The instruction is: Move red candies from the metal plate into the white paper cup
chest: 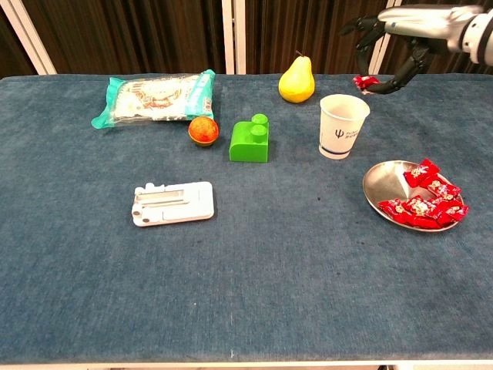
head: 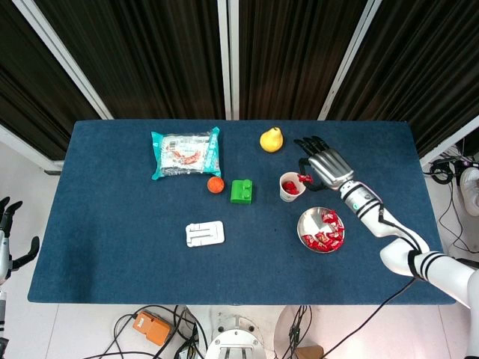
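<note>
Candy [chest: 365, 81], red, is pinched in the right hand's [head: 323, 163] fingertips at upper right, just above the cup [chest: 343, 126]; other fingers spread. More candies [chest: 422, 203] lie on the plate [chest: 373, 188], lower right. Left hand [head: 9, 233], far left edge, fingers apart, holds nothing.

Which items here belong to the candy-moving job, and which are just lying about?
Job: right hand pinching a red candy; white paper cup; metal plate of candies.
Lying about: pear, snack bag, orange ball, green block, white stand.
</note>
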{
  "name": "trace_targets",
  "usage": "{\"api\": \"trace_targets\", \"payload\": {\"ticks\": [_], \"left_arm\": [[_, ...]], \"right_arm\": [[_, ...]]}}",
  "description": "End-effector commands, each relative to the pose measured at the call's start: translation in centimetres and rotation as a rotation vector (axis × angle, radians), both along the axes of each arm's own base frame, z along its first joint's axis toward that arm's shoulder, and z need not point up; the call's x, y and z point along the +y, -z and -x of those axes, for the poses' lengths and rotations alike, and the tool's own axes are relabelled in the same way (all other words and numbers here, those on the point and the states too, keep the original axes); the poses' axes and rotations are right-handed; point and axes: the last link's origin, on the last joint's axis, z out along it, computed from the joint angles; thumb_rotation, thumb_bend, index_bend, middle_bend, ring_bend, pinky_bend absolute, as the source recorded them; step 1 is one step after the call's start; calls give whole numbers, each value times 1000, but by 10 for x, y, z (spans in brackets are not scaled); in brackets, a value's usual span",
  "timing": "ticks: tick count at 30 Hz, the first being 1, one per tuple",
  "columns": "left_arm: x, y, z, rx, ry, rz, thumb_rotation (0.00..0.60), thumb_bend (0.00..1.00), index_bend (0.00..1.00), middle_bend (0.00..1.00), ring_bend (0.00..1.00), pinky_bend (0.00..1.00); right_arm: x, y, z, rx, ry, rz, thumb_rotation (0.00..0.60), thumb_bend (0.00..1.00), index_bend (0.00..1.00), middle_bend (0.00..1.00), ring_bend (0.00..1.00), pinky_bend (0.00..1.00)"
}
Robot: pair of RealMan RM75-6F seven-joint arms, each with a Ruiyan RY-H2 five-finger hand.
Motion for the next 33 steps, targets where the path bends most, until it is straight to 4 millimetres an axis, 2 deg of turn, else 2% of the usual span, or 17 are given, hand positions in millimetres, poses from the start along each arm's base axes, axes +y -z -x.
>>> {"api": "trace_targets", "payload": {"ticks": [1, 8, 13, 18, 23, 28, 33], "left_arm": [[0, 0, 0, -1, 0, 0, 600, 348, 114, 0, 0, 0], [1, 0, 0, 0, 0, 3, 600, 348, 114, 0, 0, 0], [0, 0, 0, -2, -3, 3, 600, 348, 114, 0, 0, 0], [0, 0, 0, -5, -3, 3, 600, 348, 114, 0, 0, 0], [0, 0, 0, -5, -4, 3, 600, 348, 114, 0, 0, 0], [0, 1, 0, -5, -5, 1, 600, 348, 114, 0, 0, 0], [1, 2, -1, -1, -2, 5, 600, 348, 114, 0, 0, 0]], "right_arm": [[-6, 11, -5, 0, 7, -20, 600, 506, 641, 93, 0, 0], [-6, 23, -9, 11, -12, -49, 600, 506, 632, 94, 0, 0], [-4, 26, -10, 24, -15, -72, 600, 506, 568, 94, 0, 0], [-4, 18, -7, 15, -5, -62, 600, 506, 457, 94, 0, 0], [0, -6, -8, -37, -11, -27, 600, 499, 404, 93, 0, 0], [29, -29, 6, -65, -36, -1, 600, 478, 415, 93, 0, 0], [66, -33, 28, -34, 2, -60, 600, 473, 416, 94, 0, 0]]}}
